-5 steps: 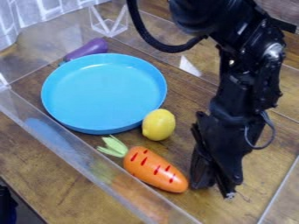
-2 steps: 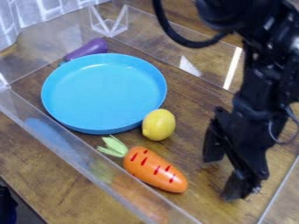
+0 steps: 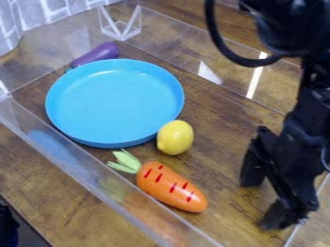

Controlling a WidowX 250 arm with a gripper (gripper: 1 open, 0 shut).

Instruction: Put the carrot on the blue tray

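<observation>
Here the claw (image 3: 261, 198) is hanging open near the carrot (image 3: 171, 186), needing to be squarely straddling that plump middle before it's gently closing.

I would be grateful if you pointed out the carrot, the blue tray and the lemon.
Carrot (image 3: 172, 189): camera view, on its orange body.
Blue tray (image 3: 115, 100): camera view, on its bare flat inside.
Lemon (image 3: 176, 138): camera view, on its yellow middle.

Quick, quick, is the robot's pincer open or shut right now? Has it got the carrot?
Pincer: open, holding nothing; the carrot lies beside it, not gripped.
</observation>
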